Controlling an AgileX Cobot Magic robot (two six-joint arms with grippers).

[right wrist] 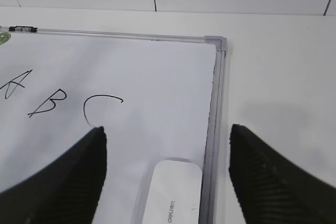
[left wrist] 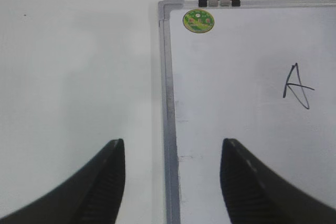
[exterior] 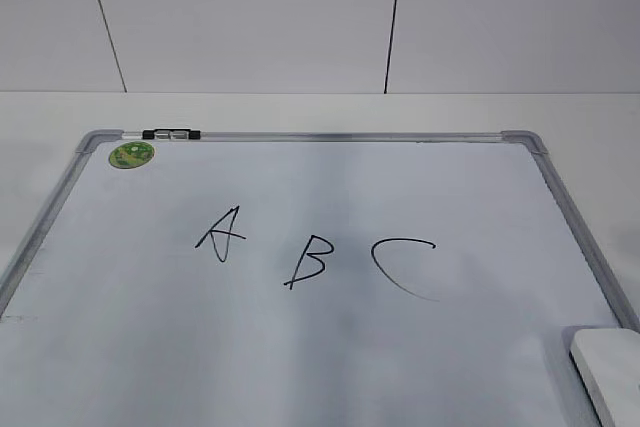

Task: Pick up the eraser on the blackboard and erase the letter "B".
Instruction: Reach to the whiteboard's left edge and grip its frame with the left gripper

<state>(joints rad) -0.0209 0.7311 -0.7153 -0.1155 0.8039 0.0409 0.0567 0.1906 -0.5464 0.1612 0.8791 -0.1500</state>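
– What's the blackboard made of?
– A smooth white writing face with a soft sheen, in a brushed grey metal frame with plastic-looking corners.
– The eraser?
– Smooth white plastic, slightly glossy.
– And the gripper fingers?
– Matt black, with ribbed inner faces. The table is plain matt white.

The eraser is cut off by the frame's lower-right corner.
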